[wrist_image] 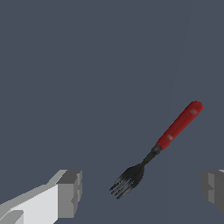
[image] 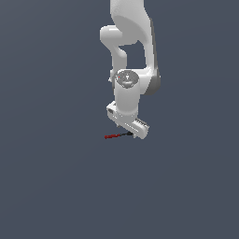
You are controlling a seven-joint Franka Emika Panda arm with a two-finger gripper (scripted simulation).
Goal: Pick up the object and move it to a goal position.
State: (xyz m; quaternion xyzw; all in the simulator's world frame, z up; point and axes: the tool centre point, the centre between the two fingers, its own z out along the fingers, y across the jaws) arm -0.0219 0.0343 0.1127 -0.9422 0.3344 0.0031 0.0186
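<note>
A small fork with a red handle and black metal tines (wrist_image: pixel 162 144) is seen lying flat on the plain dark grey-blue counter (image: pixel 56 177). In the wrist view its black tines (wrist_image: pixel 126 181) are found between the two grey fingertip pads (wrist_image: pixel 70 192), nearer the middle of the gap, while the red handle (wrist_image: pixel 180 124) runs slantwise away from the pads. The pincer (wrist_image: pixel 141 189) of the white robot arm (image: pixel 130 56) is held wide, and neither pad is touching the fork. In the exterior view the pincer (image: pixel 132 130) is placed low over the black end, with the red end pointing toward the exterior view's left.
</note>
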